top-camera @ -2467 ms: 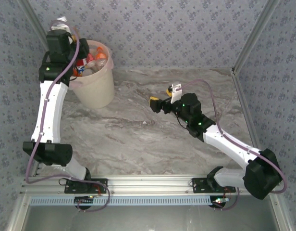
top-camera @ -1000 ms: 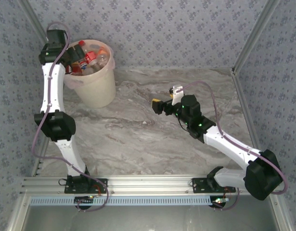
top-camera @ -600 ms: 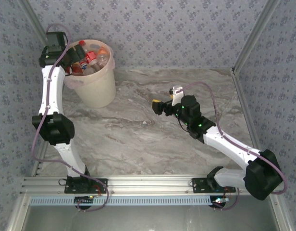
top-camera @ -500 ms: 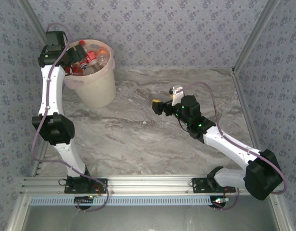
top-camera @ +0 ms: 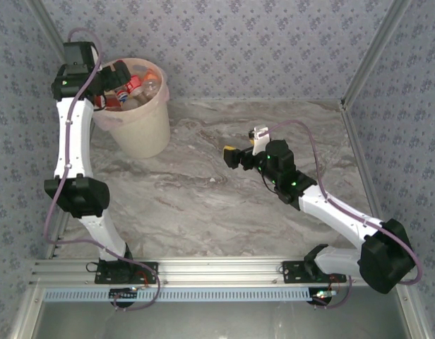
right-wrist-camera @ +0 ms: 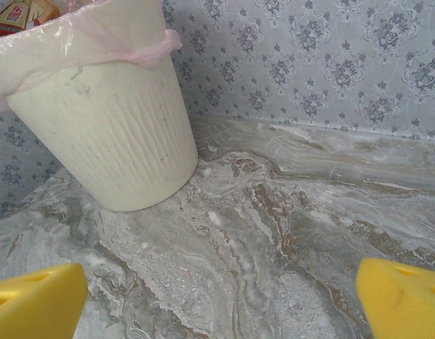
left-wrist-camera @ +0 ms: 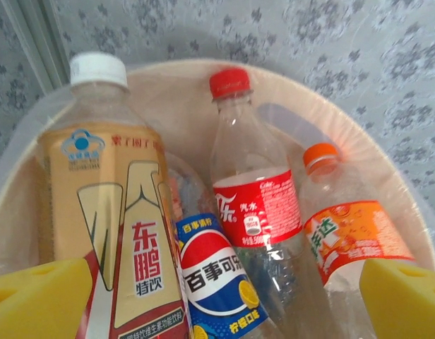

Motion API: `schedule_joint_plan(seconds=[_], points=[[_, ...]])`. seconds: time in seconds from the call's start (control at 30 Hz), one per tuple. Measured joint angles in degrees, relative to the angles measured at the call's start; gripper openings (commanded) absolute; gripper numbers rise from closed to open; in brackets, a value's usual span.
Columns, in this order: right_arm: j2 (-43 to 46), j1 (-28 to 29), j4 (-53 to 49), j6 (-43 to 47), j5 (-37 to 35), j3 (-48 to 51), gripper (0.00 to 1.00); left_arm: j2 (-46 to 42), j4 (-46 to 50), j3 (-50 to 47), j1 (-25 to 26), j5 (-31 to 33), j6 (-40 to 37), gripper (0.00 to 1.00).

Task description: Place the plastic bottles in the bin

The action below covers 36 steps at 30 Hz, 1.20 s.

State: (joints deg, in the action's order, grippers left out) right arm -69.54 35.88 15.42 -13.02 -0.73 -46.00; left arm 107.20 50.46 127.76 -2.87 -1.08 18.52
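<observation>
The bin, a cream pail with a pinkish liner, stands at the table's far left. Several plastic bottles lie inside it. In the left wrist view they are a tan-labelled bottle with a white cap, a blue-labelled one, a red-labelled one and an orange-labelled one. My left gripper hangs open just above them, over the bin's left rim, holding nothing. My right gripper is open and empty over the middle of the table, facing the bin.
The marble table top runs between patterned walls, with metal corner posts at the back left and on the right. The left arm's elbow sits by the left wall.
The left arm has lowered its gripper over the bin's left rim. The right arm has not moved.
</observation>
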Motion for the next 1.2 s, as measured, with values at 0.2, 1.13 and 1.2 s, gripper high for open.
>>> schedule_joint_plan(seconds=[0.2,1.13,1.2], points=[[0.0,0.1,0.0,0.0,0.0,0.0,1.0,0.7,-3.4,-7.1,-0.2,0.4,0.5,0.98],[-0.5,0.1,0.6,0.0,0.0,0.0,1.0,-7.7,-5.6,-3.9,13.1,-10.4,-3.7,0.98],[-0.5,0.1,0.6,0.0,0.0,0.0,1.0,-5.2,-5.5,-2.0,14.3,-11.3,-3.7,0.98]])
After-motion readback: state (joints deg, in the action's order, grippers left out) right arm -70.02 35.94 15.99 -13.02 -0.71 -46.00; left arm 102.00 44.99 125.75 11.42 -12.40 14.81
